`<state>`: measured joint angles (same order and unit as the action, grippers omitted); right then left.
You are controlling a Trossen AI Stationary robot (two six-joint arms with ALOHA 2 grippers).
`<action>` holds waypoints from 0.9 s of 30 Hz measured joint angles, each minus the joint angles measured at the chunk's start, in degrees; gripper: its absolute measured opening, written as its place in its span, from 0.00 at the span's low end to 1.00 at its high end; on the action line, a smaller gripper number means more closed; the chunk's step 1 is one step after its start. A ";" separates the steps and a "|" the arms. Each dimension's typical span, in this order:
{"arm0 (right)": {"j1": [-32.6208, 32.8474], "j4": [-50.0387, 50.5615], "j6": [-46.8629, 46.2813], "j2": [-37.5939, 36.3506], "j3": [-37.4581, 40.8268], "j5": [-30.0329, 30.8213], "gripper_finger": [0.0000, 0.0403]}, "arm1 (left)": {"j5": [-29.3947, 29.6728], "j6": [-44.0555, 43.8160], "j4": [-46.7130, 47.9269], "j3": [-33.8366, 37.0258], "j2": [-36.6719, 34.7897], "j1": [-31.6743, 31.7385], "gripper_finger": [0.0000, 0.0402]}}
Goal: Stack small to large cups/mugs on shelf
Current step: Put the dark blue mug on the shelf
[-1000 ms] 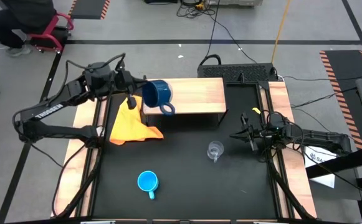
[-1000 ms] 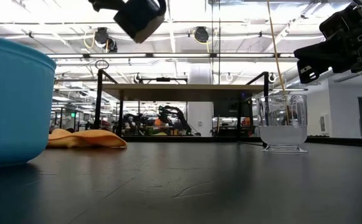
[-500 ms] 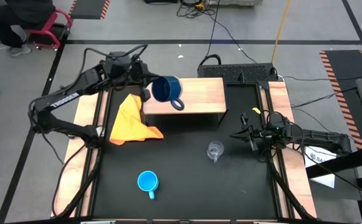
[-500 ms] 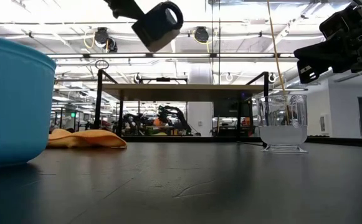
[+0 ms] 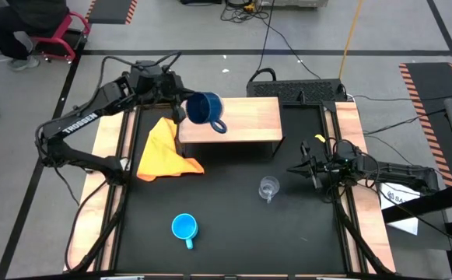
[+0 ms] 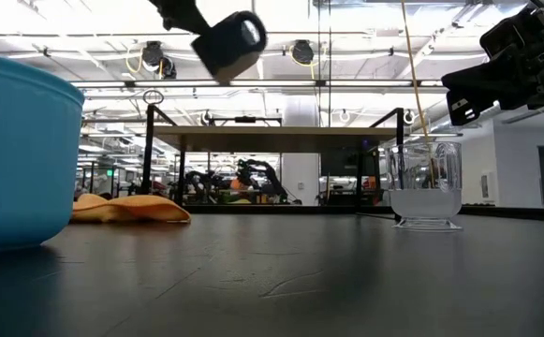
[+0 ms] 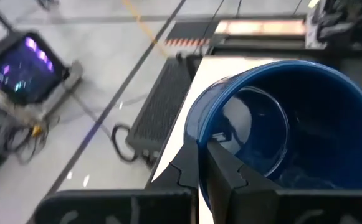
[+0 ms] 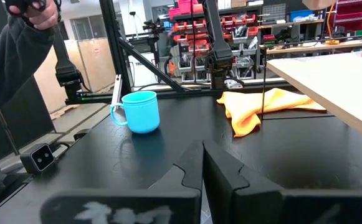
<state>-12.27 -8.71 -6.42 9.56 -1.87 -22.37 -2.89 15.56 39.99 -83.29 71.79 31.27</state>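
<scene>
Since half a second ago the dark blue mug [image 5: 204, 110] has shifted slightly toward the shelf's [image 5: 249, 117] left end, held in the air above it, tipped. The left gripper [image 7: 200, 163] pinches its rim. The right gripper [image 8: 202, 163], pressed together, waits at the black tabletop's [image 5: 226, 225] right edge beside the glass cup [image 5: 268, 187]. The light blue mug [image 5: 183, 227] and orange cloth [image 5: 166, 149] rest on the tabletop. Gray floor and cables surround it.

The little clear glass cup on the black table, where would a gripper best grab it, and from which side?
Probably by the rim wall, coming straight down from above. The clear glass cup stands upright with its mouth open, so one finger could go inside and one outside. It has no handle, so clamp any side of it. The right gripper waits beside it, closest.
</scene>
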 joint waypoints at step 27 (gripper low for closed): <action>0.00 -0.04 0.17 -0.02 0.00 0.00 0.00 | 1.45 1.95 22.38 -16.71 12.94 1.65 0.02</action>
<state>-12.27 -8.75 -6.24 9.54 -1.87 -22.37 -1.44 17.51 62.36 -100.01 84.73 32.93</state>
